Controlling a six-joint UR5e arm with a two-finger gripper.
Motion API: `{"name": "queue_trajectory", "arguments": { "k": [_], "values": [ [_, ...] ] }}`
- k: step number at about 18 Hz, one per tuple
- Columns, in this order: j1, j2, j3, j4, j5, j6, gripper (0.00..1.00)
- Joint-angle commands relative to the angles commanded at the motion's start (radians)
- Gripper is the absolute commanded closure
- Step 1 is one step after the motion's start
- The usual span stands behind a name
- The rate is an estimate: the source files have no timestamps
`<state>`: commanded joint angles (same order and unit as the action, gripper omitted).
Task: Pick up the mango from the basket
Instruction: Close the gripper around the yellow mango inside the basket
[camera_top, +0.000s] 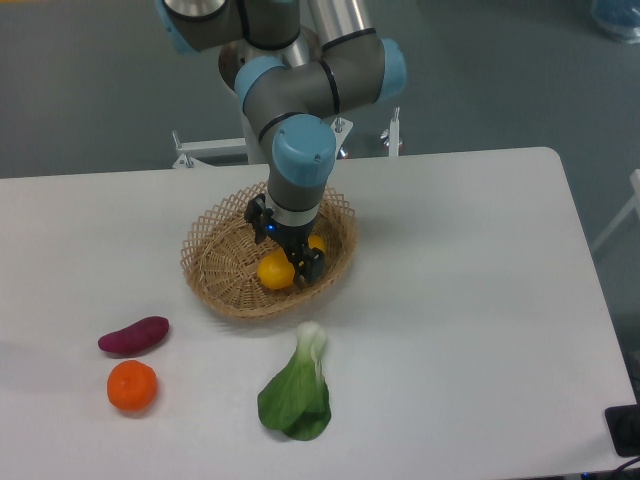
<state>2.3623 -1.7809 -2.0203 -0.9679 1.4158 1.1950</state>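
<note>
Grasp step: gripper down in basket, fingers spread astride mango directly beneath. Next, by my read: close on fruit w/ firm pinch, then lift straight up.

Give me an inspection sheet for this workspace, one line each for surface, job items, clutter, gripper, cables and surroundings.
Surface: white table, no spills seen.
Job's things: mango lies in the wicker basket, partly hidden by the gripper.
Clutter: purple sweet potato, tangerine and bok choy on the table in front of the basket.
Gripper: gripper is over the mango inside the basket; jaw state unclear.
Cables: black cable at the arm's base.
Surroundings: grey floor; dark object at the lower right edge.
</note>
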Motion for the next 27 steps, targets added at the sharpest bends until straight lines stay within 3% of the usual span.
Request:
{"name": "queue_trajectory", "arguments": {
  "k": [13, 18, 21, 27],
  "values": [
    [-0.025, -0.069, 0.003, 0.009, 0.051, -0.017, 0.00],
    [-0.028, -0.074, 0.003, 0.044, 0.052, -0.038, 0.41],
    [-0.029, -0.060, 0.006, 0.041, 0.058, -0.043, 0.52],
    [-0.021, -0.031, 0.014, 0.029, 0.058, -0.034, 0.56]
  ]
}}
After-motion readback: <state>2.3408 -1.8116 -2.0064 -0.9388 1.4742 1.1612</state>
